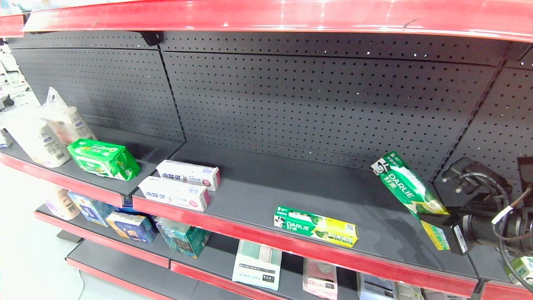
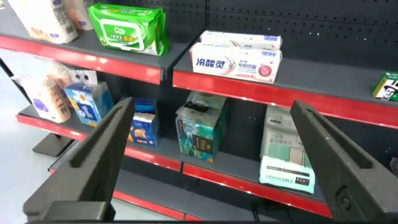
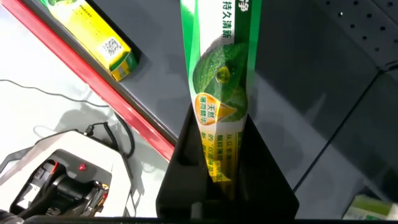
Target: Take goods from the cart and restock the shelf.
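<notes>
Partly stocked: first toothpaste box point(image 1: 315, 226) lies flat at the shelf's point(image 1: 258, 179) front edge. Second toothpaste box point(image 1: 406, 187), a long, narrow green carton with a yellow end, hangs tilted above the shelf's right end, not yet set down. Right tool point(image 1: 437, 227) is clamped on its yellow end; left tool point(image 2: 212, 109) is spread wide, empty.

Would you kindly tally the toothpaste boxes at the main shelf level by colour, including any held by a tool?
White rectangular cardboard toothpaste boxes: 2
Green-and-yellow rectangular cardboard toothpaste boxes: 2, one lying on the dark metal shelf, one in the right tool
Total: 4
</notes>
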Robot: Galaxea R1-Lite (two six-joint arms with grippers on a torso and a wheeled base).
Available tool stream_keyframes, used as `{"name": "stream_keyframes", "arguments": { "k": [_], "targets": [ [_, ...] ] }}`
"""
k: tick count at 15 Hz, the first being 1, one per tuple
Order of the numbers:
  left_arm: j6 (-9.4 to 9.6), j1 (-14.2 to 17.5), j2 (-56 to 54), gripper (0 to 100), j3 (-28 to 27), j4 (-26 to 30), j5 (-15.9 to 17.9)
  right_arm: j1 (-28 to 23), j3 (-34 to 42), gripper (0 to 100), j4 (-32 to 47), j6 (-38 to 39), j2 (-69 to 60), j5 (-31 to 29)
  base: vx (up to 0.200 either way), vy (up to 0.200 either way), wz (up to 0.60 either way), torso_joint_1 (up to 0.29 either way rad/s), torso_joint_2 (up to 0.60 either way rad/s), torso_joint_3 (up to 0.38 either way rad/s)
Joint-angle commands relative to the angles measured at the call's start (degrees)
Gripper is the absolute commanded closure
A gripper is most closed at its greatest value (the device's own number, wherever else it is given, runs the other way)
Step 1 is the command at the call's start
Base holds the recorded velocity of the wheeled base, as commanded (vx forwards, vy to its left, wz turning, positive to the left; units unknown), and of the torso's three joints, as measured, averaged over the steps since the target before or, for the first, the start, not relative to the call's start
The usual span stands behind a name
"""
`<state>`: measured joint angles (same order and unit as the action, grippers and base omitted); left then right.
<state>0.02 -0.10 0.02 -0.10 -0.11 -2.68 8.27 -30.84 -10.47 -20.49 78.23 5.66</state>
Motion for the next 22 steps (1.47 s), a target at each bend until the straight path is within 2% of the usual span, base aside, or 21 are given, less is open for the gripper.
{"name": "stream_keyframes", "arguments": {
  "k": [1,2,5,13,18,22],
  "targets": [
    [-0.02,0.0,0.0,0,0.1,-0.1,0.0,0.1,-1.9,100,-0.2,-0.9,2.8,0.2,0.0,0.0,0.0,0.0,0.0,0.0],
    [-0.02,0.0,0.0,0,0.1,0.0,0.0,0.1,-2.0,100,-0.3,-1.1,3.1,0.3,0.0,0.0,0.0,0.0,0.0,0.0],
    [0.15,0.0,0.0,0,0.1,0.0,0.0,0.0,-6.7,100,-0.4,-6.7,10.6,5.7,0.0,0.0,0.0,0.0,0.0,0.0],
    [0.15,0.0,0.0,0,0.1,0.0,0.0,-0.8,-16.3,100,-0.4,-15.6,24.0,12.6,0.0,0.0,0.0,0.0,0.0,0.0],
    [0.15,0.0,0.0,0,0.1,0.0,0.0,0.8,-21.6,100,-0.4,-18.7,30.4,12.4,0.0,0.0,0.0,0.0,0.0,0.0],
    [0.15,0.0,0.0,0,0.1,0.0,0.0,4.0,-23.6,100,-0.4,-20.2,33.0,9.5,0.0,0.0,0.0,0.0,0.0,0.0]
  ]
}}
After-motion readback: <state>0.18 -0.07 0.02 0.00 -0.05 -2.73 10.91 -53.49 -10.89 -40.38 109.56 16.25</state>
